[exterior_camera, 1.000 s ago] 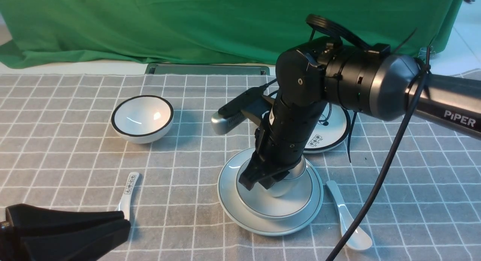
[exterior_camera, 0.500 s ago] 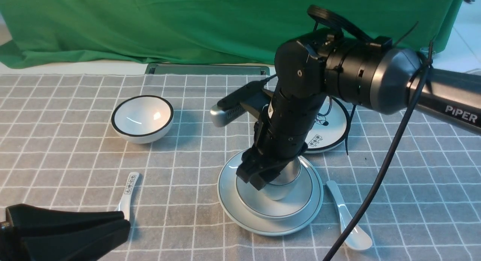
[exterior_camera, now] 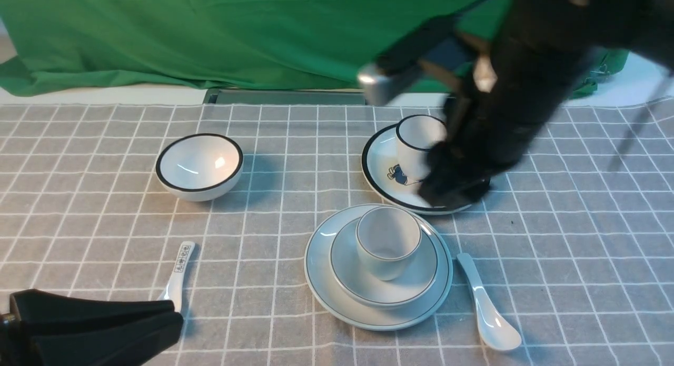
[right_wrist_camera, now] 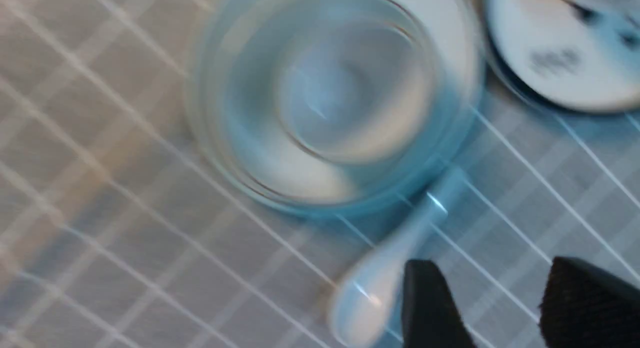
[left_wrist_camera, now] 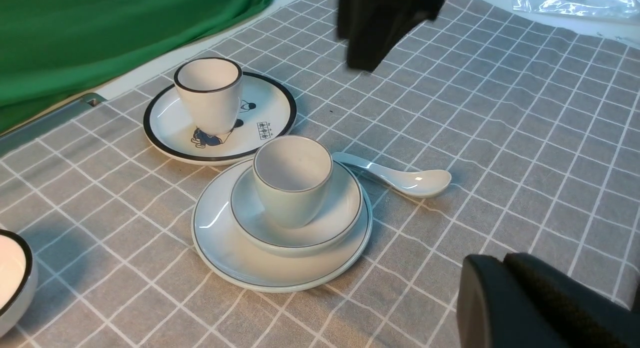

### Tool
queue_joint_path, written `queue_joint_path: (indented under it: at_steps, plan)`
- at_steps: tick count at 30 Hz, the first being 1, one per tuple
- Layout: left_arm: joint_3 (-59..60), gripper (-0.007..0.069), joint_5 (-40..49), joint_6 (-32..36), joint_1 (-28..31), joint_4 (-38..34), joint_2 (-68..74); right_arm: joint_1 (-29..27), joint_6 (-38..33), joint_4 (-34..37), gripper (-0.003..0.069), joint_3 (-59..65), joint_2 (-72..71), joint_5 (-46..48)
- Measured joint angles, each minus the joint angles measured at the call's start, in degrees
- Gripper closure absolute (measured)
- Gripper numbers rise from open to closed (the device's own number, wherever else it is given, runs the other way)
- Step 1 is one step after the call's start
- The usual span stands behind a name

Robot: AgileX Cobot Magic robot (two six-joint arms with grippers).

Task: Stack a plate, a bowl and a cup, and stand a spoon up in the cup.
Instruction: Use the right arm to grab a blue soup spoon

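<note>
The pale plate (exterior_camera: 321, 282) lies at the table's centre with the shallow bowl (exterior_camera: 347, 271) on it and the handleless cup (exterior_camera: 388, 242) upright in the bowl. To the right of the stack, the plain white spoon (exterior_camera: 487, 308) lies flat on the cloth. My right gripper (exterior_camera: 453, 189), blurred, hangs above and behind the stack. In the right wrist view this gripper (right_wrist_camera: 492, 278) is open and empty, above the cloth beside the spoon (right_wrist_camera: 385, 273). My left gripper (exterior_camera: 174, 318) rests shut at the near left. In the left wrist view it (left_wrist_camera: 502, 260) is well clear of the cup (left_wrist_camera: 292, 183).
A black-rimmed bowl (exterior_camera: 200, 166) stands at the back left. Behind the stack, a black-rimmed cartoon plate (exterior_camera: 384, 171) carries a black-rimmed cup (exterior_camera: 418, 145). A spoon with black characters (exterior_camera: 179, 268) lies near my left gripper. Green cloth (exterior_camera: 263, 34) hangs along the far edge.
My right gripper has opened, let go of the cup and lifted away up and to the right. The cup stays in the bowl. The left arm has not moved.
</note>
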Motion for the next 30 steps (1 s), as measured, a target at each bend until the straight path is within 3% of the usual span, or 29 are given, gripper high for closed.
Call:
queue_joint_path:
  at_steps: [3,5,9,16,30]
  plan:
    - [0.00,0.0615,-0.05,0.00,0.00,0.00,0.00,-4.75,2.75,-0.43,0.0328,8.26,-2.47,-1.31]
    - [0.00,0.0615,-0.05,0.00,0.00,0.00,0.00,-10.25,1.72,4.73,0.0321,14.75,-1.61,-6.93]
    - [0.00,0.0615,-0.05,0.16,0.00,0.00,0.00,-15.95,-1.82,13.83,0.0278,21.19,2.90,-16.31]
    - [0.00,0.0615,-0.05,0.10,0.00,0.00,0.00,-17.27,-2.93,17.14,0.0249,21.85,8.94,-24.54]
    - [0.00,0.0615,-0.05,0.05,0.00,0.00,0.00,-17.22,-3.10,17.61,0.0248,21.85,14.97,-27.99]
